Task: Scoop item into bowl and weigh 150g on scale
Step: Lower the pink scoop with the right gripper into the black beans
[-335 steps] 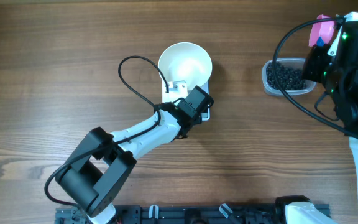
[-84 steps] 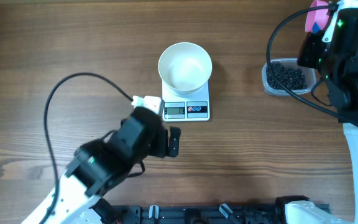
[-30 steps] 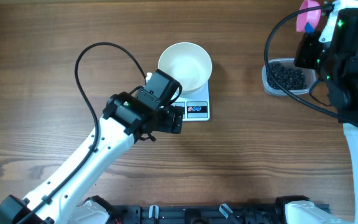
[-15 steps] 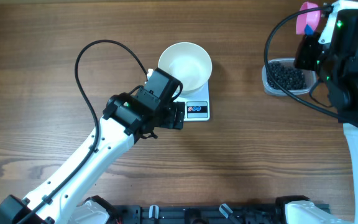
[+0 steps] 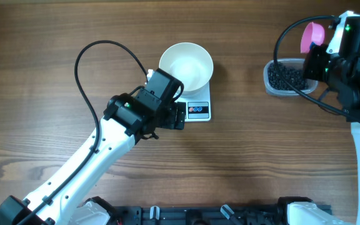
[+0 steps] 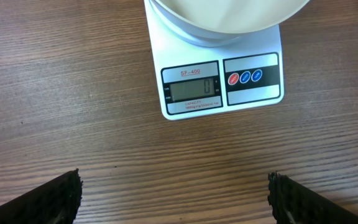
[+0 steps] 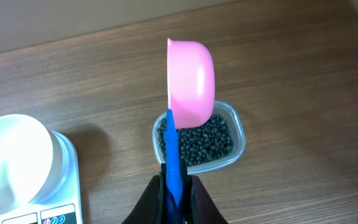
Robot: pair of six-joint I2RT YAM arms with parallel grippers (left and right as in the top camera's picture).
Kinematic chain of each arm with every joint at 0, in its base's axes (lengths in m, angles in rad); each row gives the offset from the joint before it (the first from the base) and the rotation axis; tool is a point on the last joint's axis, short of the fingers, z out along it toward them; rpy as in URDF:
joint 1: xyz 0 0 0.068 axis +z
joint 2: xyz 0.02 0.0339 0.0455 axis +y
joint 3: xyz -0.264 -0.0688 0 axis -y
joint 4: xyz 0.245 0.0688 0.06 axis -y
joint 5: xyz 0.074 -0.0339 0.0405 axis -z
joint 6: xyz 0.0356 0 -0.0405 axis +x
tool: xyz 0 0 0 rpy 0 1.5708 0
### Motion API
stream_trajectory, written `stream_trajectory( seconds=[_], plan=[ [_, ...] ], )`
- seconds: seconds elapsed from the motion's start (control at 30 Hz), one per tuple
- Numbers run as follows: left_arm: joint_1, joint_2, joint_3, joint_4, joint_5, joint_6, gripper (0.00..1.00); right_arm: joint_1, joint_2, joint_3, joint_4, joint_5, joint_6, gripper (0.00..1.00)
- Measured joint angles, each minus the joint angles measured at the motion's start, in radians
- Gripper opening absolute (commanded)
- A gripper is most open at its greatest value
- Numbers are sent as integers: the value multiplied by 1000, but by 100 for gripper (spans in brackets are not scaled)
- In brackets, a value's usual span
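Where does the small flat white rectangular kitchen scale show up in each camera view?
Overhead: the small flat white rectangular kitchen scale sits at the centre, just above the middle.
Left wrist: top centre, display and buttons facing the camera.
Right wrist: bottom-left corner, partly cut off.
Shared landmark: the round white bowl standing on it.

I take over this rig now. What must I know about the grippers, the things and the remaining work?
Left gripper: open, empty, over the table before the scale, display showing 0.
Right gripper: shut on the pink scoop by its handle, above the clear tub of black grains.
White bowl sits empty on the scale.
Done: bowl placed, scale zeroed.
Left: all scooping and weighing.
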Motion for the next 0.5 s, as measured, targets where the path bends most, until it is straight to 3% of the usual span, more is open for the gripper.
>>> stream_trajectory(
  seconds=[0.5],
  plan=[
    [0, 0, 0, 0, 0, -6, 100, -43, 5, 0, -16, -3, -31, 4]
  ],
)
